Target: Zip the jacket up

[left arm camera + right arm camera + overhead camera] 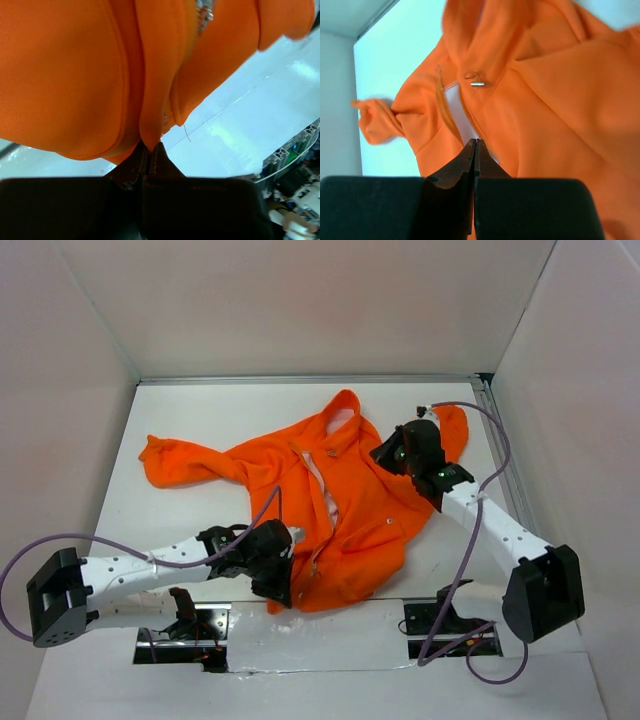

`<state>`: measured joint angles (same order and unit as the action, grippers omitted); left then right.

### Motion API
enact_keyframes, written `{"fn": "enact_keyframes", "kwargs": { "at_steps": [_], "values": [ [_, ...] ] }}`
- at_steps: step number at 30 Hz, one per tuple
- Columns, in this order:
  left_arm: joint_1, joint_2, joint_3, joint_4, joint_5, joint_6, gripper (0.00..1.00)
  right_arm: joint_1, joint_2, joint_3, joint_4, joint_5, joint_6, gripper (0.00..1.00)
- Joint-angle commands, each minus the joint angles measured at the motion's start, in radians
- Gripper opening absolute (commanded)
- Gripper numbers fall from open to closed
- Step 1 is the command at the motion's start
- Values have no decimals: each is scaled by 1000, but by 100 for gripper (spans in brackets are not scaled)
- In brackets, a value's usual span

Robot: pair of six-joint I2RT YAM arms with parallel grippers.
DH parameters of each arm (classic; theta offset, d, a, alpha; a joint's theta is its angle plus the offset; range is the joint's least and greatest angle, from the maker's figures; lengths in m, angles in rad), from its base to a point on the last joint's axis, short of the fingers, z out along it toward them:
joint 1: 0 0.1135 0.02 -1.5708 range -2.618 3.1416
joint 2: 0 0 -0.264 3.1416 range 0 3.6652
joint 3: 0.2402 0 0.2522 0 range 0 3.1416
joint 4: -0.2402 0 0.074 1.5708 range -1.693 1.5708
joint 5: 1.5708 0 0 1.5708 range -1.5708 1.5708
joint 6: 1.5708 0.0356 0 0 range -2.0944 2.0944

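Pinching the jacket (365,525) at its hem, left end effector (150,146) anchors the zipper (204,14) — running collarward, toward the closed right end effector (475,142).

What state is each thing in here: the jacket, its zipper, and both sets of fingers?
jacket, lying front up on the table.
zipper, open along the upper front, pale lining showing.
left fingers, shut on the jacket's bottom hem.
right fingers, shut near the collar end, nothing visibly held.
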<state>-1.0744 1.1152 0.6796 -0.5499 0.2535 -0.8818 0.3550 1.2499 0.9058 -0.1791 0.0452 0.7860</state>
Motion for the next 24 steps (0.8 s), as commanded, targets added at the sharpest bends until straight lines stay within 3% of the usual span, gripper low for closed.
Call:
{"fn": "enact_keyframes", "kwargs": {
  "at_steps": [1, 8, 10, 12, 17, 18, 20, 24],
  "values": [
    [2, 24, 20, -80, 27, -100, 0, 64, -75, -44, 107, -41, -79, 0],
    [7, 87, 67, -35, -39, -150, 0, 255, -190, -142, -5, -272, -292, 1],
    [11, 87, 78, -57, -62, -167, 0, 355, -210, -165, -34, -260, -321, 19],
    [27, 77, 90, -62, -104, -181, 0, 413, -210, -186, -74, -187, -321, 30],
    [53, 14, 150, -47, -164, -143, 0, 583, -165, -185, -141, -62, -337, 39],
    [54, 2, 153, -41, -174, -132, 0, 608, -161, -185, -138, -54, -341, 48],
    [54, -6, 155, -50, -184, -126, 0, 662, -159, -180, -140, -18, -341, 55],
    [54, 1, 156, -71, -186, -135, 0, 713, -159, -174, -132, -34, -337, 58]
  ]
}}
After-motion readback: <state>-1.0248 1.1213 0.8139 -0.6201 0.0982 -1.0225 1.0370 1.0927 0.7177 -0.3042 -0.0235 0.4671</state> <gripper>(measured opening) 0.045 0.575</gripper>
